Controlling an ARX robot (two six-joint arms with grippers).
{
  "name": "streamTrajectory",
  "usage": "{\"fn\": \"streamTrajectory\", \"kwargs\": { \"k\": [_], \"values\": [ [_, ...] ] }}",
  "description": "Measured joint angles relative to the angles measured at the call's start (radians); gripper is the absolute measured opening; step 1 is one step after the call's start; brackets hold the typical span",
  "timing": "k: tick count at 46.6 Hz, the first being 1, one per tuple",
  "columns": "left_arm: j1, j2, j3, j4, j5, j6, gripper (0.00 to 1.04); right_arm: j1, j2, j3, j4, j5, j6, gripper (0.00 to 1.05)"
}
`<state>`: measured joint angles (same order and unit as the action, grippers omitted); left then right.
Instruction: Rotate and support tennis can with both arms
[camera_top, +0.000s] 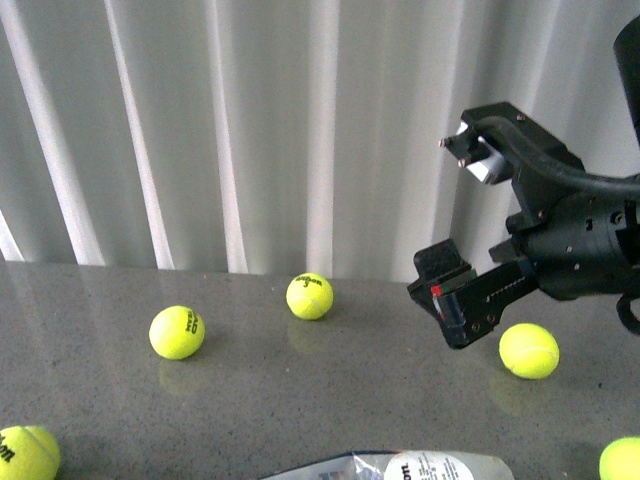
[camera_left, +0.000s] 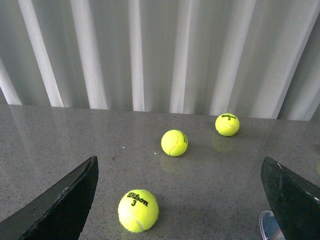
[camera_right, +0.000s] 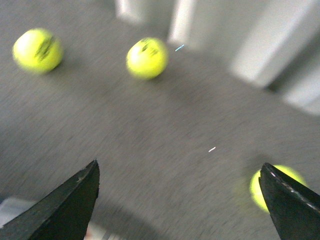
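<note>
The tennis can (camera_top: 400, 467) lies on its side at the near edge of the grey table, and only its clear upper side and white label show. A sliver of its rim shows in the left wrist view (camera_left: 269, 224). A pale patch in the blurred right wrist view (camera_right: 12, 210) may be the can. My right gripper (camera_top: 450, 215) is open and empty, hanging above the table at the right, behind and above the can; its jaws also stand wide apart in its own view (camera_right: 180, 167). My left gripper (camera_left: 179, 162) is open and empty, and it is out of the front view.
Several yellow-green tennis balls lie on the table (camera_top: 350, 400): one at mid-left (camera_top: 177, 332), one at the back middle (camera_top: 310, 296), one under the right gripper (camera_top: 529, 350), and others at the near corners. A ball (camera_left: 138, 210) lies between the left jaws. A white curtain (camera_top: 250, 130) hangs behind.
</note>
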<state>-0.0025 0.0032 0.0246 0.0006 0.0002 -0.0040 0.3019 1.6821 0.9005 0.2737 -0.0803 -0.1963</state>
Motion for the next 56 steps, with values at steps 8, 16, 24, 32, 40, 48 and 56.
{"fn": "streamTrajectory", "kwargs": {
  "k": [8,16,24,32,40,48,56],
  "values": [
    [0.0,0.0,0.0,0.0,-0.004,0.0,0.98,-0.017,-0.039,-0.303,0.67,0.336,0.143,0.65],
    [0.0,0.0,0.0,0.0,-0.001,0.0,0.98,-0.09,-0.204,-0.481,0.792,0.294,0.179,0.34],
    [0.0,0.0,0.0,0.0,-0.001,0.0,0.98,-0.147,-0.365,-0.648,0.778,0.224,0.183,0.03],
    [0.0,0.0,0.0,0.0,-0.001,0.0,0.98,-0.193,-0.451,-0.766,0.796,0.188,0.184,0.03],
    [0.0,0.0,0.0,0.0,-0.001,0.0,0.98,-0.215,-0.571,-0.81,0.729,0.163,0.184,0.03],
    [0.0,0.0,0.0,0.0,-0.001,0.0,0.98,-0.286,-0.696,-0.845,0.638,0.087,0.185,0.03],
    [0.0,0.0,0.0,0.0,-0.001,0.0,0.98,-0.299,-0.831,-0.872,0.533,0.082,0.186,0.03]
  ]
}}
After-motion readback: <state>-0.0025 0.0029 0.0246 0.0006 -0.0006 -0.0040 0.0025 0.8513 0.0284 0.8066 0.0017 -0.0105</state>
